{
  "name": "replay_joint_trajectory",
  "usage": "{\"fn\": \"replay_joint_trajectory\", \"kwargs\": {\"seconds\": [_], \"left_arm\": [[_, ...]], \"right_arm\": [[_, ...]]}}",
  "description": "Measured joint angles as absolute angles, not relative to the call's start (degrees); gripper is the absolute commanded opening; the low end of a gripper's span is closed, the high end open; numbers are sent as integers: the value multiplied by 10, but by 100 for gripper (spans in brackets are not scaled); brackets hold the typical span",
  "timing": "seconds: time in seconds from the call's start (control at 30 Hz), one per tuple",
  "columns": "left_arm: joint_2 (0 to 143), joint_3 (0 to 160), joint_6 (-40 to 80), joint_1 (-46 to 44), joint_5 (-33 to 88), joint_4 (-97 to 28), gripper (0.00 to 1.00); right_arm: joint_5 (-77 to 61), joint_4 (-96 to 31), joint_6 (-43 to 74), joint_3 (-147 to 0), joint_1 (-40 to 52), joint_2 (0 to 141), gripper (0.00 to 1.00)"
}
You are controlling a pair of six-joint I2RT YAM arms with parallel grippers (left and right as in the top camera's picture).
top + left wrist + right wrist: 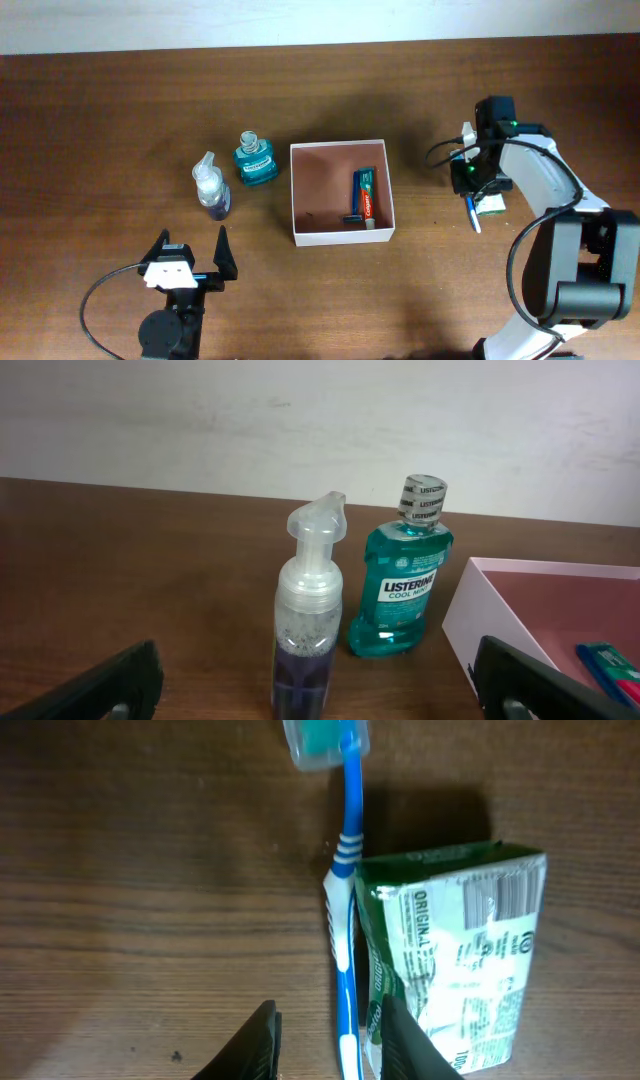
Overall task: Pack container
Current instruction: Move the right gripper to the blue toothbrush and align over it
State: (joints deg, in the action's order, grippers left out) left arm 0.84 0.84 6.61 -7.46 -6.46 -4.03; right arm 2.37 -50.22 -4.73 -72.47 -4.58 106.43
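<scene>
The container (318, 190), a shallow white-walled box with a pinkish inside, sits mid-table with a toothpaste tube (364, 193) lying in it. Left of it stand a teal mouthwash bottle (255, 160) and a clear foam pump bottle (211, 188). My left gripper (193, 238) is wide open just in front of the pump bottle (310, 620), which stands a little ahead of its fingertips (105, 685) without touching them. My right gripper (330, 1050) hangs over a blue toothbrush (345, 920) lying beside a green-and-white soap packet (460, 970). Its jaws are partly apart and straddle the handle without pinching it.
In the left wrist view the mouthwash bottle (405, 585) stands behind the pump bottle, and the container's white wall (480, 620) is at the right with the toothpaste tube (610, 665) inside. The toothbrush (472, 212) and soap packet (491, 206) lie right of the container.
</scene>
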Motion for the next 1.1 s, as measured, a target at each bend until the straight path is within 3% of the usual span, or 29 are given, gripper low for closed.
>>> {"fn": "replay_joint_trajectory", "kwargs": {"seconds": [0.87, 1.1], "left_arm": [[8, 8, 66, -75, -65, -40, 99], [8, 8, 66, -75, -65, -40, 99]], "right_arm": [[26, -472, -43, -712, -46, 1120, 27], [25, -473, -41, -712, -46, 1120, 12]]}}
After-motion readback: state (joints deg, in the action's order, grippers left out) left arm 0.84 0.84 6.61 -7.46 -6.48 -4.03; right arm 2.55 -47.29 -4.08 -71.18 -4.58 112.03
